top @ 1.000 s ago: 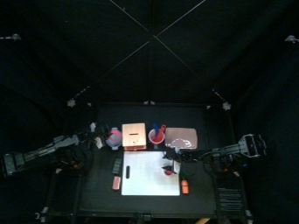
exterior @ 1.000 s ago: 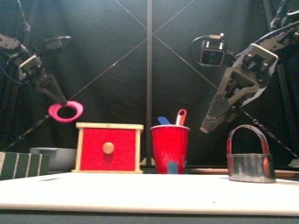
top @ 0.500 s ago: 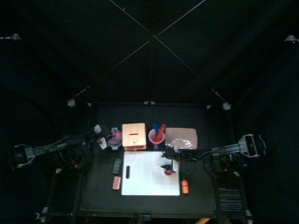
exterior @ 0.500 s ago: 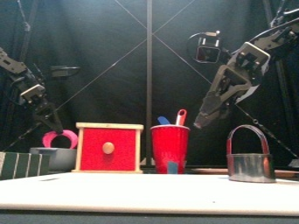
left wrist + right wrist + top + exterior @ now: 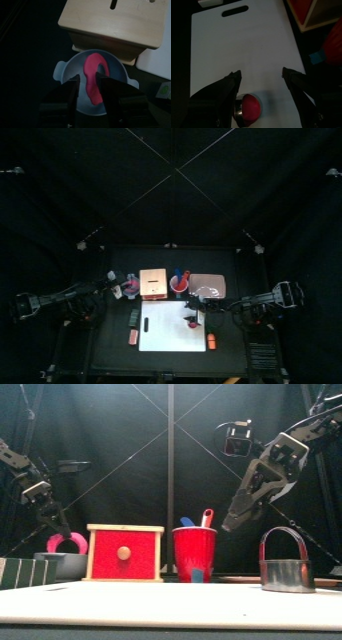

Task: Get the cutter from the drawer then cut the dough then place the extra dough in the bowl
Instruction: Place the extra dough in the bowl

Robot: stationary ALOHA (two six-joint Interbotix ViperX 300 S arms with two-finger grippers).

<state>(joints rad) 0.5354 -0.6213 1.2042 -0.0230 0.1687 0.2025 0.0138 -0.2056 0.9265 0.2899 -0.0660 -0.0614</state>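
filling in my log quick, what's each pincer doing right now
Left pincer: opening around the pink dough strip, over the blue-grey bowl.
Right pincer: open, holding nothing, above the white cutting board.

Top view: the black back curtain (image 5: 171,188) fills the whole upper half, with faint folds catching a little light. Below it the small black desk (image 5: 174,364) sits at lower centre, and dark side curtains (image 5: 38,258) close in at left and right. Front view: black curtain right across behind, dim and even.
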